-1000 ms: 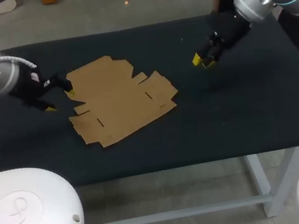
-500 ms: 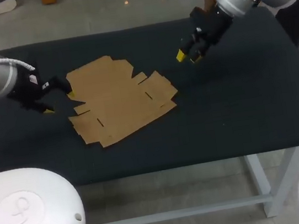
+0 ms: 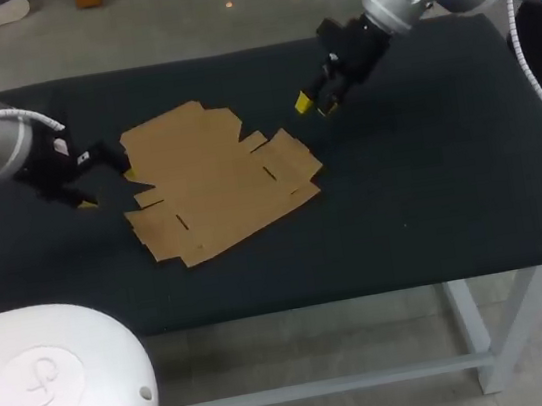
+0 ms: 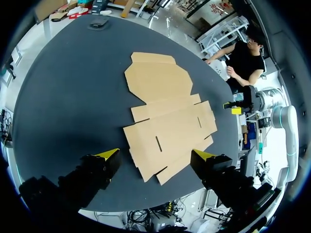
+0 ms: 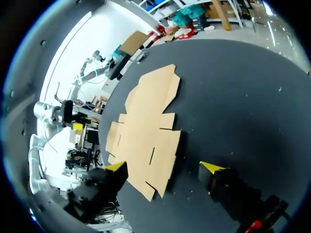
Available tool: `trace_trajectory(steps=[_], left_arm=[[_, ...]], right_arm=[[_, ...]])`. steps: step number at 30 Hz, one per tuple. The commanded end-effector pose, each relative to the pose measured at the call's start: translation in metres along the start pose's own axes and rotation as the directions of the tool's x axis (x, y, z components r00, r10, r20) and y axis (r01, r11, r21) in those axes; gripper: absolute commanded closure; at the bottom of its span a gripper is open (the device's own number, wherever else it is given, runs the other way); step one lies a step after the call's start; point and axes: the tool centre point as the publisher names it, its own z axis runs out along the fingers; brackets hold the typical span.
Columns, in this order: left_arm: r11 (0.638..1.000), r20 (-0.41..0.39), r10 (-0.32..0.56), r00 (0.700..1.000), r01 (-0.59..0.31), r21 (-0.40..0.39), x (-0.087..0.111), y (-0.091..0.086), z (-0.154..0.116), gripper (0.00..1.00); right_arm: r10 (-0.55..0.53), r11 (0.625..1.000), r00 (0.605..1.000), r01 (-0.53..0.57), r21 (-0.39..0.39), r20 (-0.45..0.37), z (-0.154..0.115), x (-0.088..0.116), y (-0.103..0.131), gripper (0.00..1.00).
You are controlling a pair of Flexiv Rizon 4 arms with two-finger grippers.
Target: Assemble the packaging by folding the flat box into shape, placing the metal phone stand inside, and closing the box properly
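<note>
The flat brown cardboard box (image 3: 217, 180) lies unfolded on the black table, left of centre. My left gripper (image 3: 107, 186) is open and hovers at the cardboard's left edge. In its wrist view the cardboard (image 4: 165, 111) lies just ahead of the left gripper (image 4: 156, 155), between its spread fingers. My right gripper (image 3: 314, 106) is open and hovers off the cardboard's far right corner, clear of it. From that wrist the cardboard (image 5: 146, 121) lies ahead of the right gripper (image 5: 164, 167) and to one side. No metal phone stand shows in any view.
The black table top (image 3: 430, 181) spreads wide to the right of the cardboard and in front of it. Its front edge (image 3: 364, 289) runs close below the cardboard's near corner.
My right arm has swung left and toward the far side, closer to the cardboard, and its fingers have spread wider. The left arm has barely shifted. The cardboard has not moved.
</note>
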Motion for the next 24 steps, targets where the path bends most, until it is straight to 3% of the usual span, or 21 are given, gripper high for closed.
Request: trace_trajectory(steps=[1,10,22,24], left_arm=[[1.000,0.008,-0.002,1.000,0.001,0.009,0.000,0.005,-0.001,0.00],[0.999,0.024,-0.030,0.999,0.030,0.017,-0.007,0.005,0.000,0.00],[0.999,0.025,-0.044,0.999,0.044,0.013,-0.010,0.003,0.004,0.00],[0.999,0.023,-0.046,0.999,0.045,0.011,-0.011,0.003,0.005,0.00]], right_arm=[[0.005,0.983,0.995,0.014,0.183,-0.100,0.015,-0.012,0.014,0.00],[0.008,0.969,0.985,0.036,0.244,-0.175,0.044,-0.017,0.023,0.00],[0.022,0.968,0.970,0.039,0.247,-0.240,0.070,-0.015,0.021,0.01],[0.023,0.968,0.969,0.040,0.246,-0.247,0.075,-0.013,0.021,0.33]])
